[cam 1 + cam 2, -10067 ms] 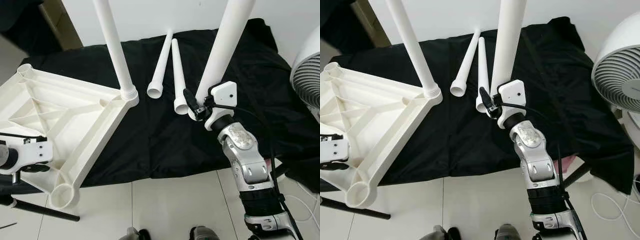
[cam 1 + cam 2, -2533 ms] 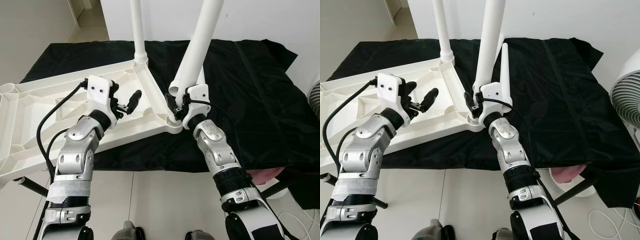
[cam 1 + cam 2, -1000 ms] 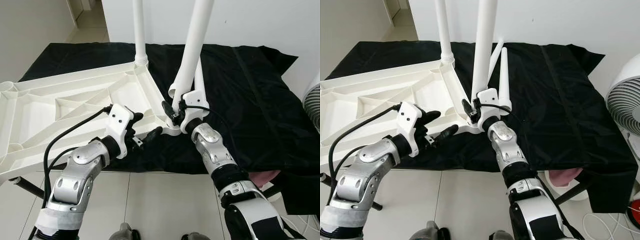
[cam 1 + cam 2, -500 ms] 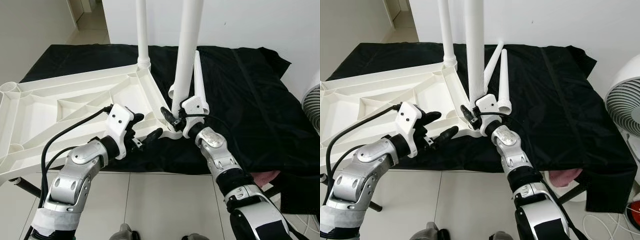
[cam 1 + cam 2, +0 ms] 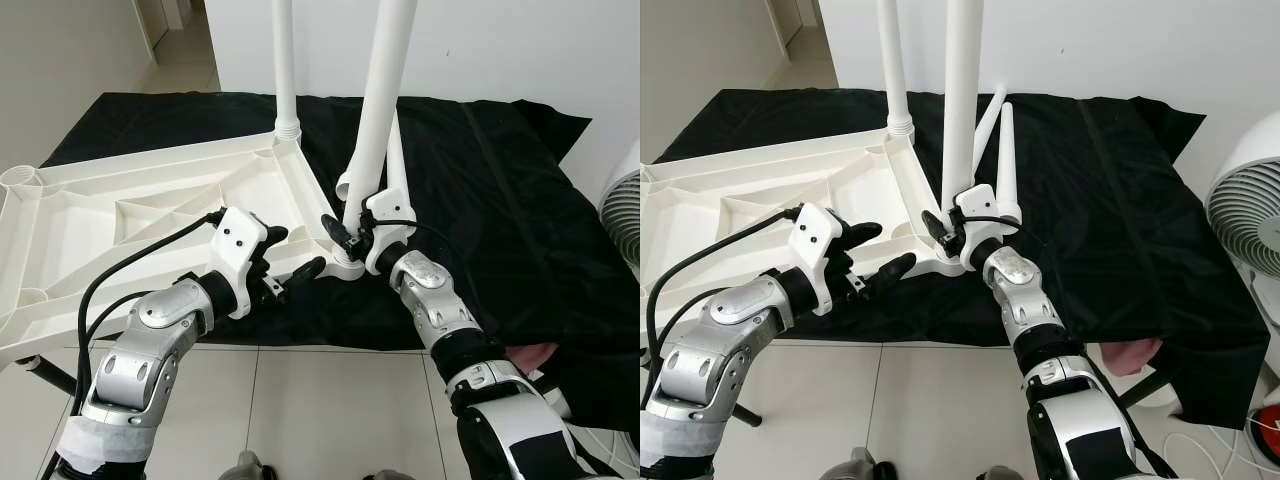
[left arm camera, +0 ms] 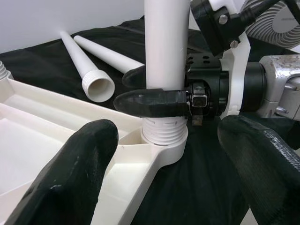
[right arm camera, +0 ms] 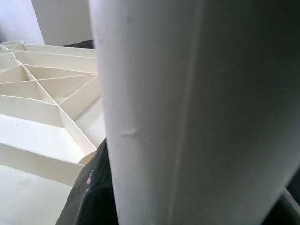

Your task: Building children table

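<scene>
The white table top [image 5: 130,215] lies upside down, partly on the black cloth. One white leg [image 5: 284,70] stands screwed into its far corner. My right gripper [image 5: 345,232] is shut on a second leg [image 5: 378,110] just above its threaded end, which sits in the near corner socket [image 5: 347,268]. This leg leans slightly right at the top. My left gripper [image 5: 297,250] is open just left of that socket, touching nothing. In the left wrist view its fingers [image 6: 70,173] flank the socket [image 6: 161,138]. Two loose legs [image 5: 1005,150] lie behind.
The black cloth [image 5: 490,200] covers a low stand, with its front edge hanging near my arms. A white fan [image 5: 1245,215] stands at the right. A pale tiled floor [image 5: 320,400] lies below, and a white wall is behind.
The held leg's top has tipped a little to the right from upright while its base stays in the corner socket. My left gripper has moved and turned, open.
</scene>
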You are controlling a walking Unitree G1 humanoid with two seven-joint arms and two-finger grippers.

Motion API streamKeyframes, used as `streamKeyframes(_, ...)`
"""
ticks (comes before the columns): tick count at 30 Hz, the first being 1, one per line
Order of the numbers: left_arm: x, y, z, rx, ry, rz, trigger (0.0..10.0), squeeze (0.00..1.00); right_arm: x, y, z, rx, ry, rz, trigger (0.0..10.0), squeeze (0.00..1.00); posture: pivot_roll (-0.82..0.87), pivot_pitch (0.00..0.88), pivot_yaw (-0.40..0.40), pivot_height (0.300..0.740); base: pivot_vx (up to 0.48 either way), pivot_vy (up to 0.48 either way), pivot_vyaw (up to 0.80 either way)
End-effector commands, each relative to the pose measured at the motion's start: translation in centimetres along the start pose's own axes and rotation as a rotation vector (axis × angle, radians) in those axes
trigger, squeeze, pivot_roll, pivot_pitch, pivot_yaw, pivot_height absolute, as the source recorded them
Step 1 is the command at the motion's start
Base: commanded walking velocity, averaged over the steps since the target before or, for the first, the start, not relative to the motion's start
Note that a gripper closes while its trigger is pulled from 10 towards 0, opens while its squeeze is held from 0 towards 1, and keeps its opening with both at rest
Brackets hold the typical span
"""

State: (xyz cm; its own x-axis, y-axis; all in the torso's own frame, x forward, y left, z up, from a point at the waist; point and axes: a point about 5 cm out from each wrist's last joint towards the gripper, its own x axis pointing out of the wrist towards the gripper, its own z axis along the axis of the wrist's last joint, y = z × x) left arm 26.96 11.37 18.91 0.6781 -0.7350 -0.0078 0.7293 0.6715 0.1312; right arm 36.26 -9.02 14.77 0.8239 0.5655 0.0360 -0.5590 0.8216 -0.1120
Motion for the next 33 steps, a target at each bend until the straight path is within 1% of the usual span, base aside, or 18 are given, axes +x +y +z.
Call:
streamKeyframes(1,0.0,-0.3,-0.2,-0.001,0.010,-0.036,10.0,0.00,-0.8,-0.4,-2.5,0.057,0.123,-0.026,10.0,0.00,-0.05,0.039,0.023,0.740,0.000,0.000,0.00)
streamKeyframes(2,0.0,-0.3,-0.2,0.000,0.010,-0.037,10.0,0.00,-0.8,-0.4,-2.4,0.047,0.127,-0.027,10.0,0.00,-0.05,0.037,0.021,0.740,0.000,0.000,0.00)
streamKeyframes(6,0.1,-0.3,-0.2,-0.001,0.008,-0.036,10.0,0.00,-0.8,-0.4,-2.6,0.051,0.135,-0.030,10.0,0.00,-0.05,0.036,0.016,0.740,0.000,0.000,0.00)
streamKeyframes(8,0.1,-0.3,-0.2,0.000,0.008,-0.035,10.0,0.00,-0.9,-0.3,-2.6,0.033,0.121,-0.031,10.0,0.00,-0.05,0.036,0.016,0.740,0.000,0.000,0.00)
streamKeyframes(10,0.1,-0.3,-0.1,0.002,0.006,-0.030,10.0,0.00,-1.2,-0.5,-2.2,-0.018,0.055,-0.066,10.0,0.00,-0.05,0.036,0.014,0.740,0.000,0.000,0.00)
streamKeyframes(11,0.1,-0.3,-0.1,0.002,0.006,-0.030,10.0,0.00,-1.2,-0.5,-2.2,-0.018,0.055,-0.066,10.0,0.00,-0.05,0.036,0.014,0.740,0.000,0.000,0.00)
streamKeyframes(12,0.1,-0.3,-0.1,0.004,0.006,-0.027,10.0,0.00,-1.4,-0.5,-2.0,-0.018,0.014,-0.084,10.0,0.00,-0.05,0.036,0.014,0.740,0.000,0.000,0.00)
streamKeyframes(13,0.1,-0.3,-0.1,0.004,0.006,-0.027,10.0,0.00,-1.4,-0.5,-2.0,-0.018,0.014,-0.084,10.0,0.00,-0.05,0.036,0.014,0.740,0.000,0.000,0.00)
streamKeyframes(14,0.1,-0.3,-0.1,0.009,0.006,-0.025,10.0,0.00,-1.9,-0.3,-1.8,-0.011,-0.047,-0.101,10.0,0.00,-0.05,0.044,0.015,0.740,0.000,0.000,0.00)
streamKeyframes(19,0.1,-0.2,0.0,0.010,0.005,-0.019,10.0,0.00,-2.6,-0.1,-2.0,-0.013,-0.078,-0.117,10.0,0.00,-0.05,0.053,0.019,0.740,0.000,0.000,0.00)
streamKeyframes(20,0.0,-0.2,0.0,0.011,0.005,-0.017,10.0,0.00,-2.9,0.1,-1.9,-0.023,-0.107,-0.111,10.0,0.00,-0.05,0.053,0.019,0.740,0.000,0.000,0.00)
streamKeyframes(21,0.0,-0.2,0.0,0.011,0.005,-0.017,10.0,0.00,-2.9,0.1,-1.9,-0.023,-0.107,-0.111,10.0,0.00,-0.05,0.053,0.019,0.740,0.000,0.000,0.00)
streamKeyframes(23,0.0,-0.2,-0.1,0.012,0.007,-0.014,10.0,0.00,-3.4,0.5,-1.8,-0.018,-0.148,-0.094,10.0,0.00,-0.06,0.062,0.020,0.740,0.000,0.000,0.00)
streamKeyframes(30,0.0,-0.1,0.0,0.013,0.008,-0.011,10.0,0.00,-3.7,0.5,-1.9,-0.006,-0.161,-0.076,10.0,0.00,-0.06,0.066,0.023,0.740,0.000,0.000,0.00)
streamKeyframes(33,0.1,0.0,0.0,0.012,0.007,-0.009,10.0,0.00,-3.7,0.4,-1.9,-0.022,-0.154,-0.072,10.0,0.00,-0.06,0.067,0.025,0.740,0.000,0.000,0.00)
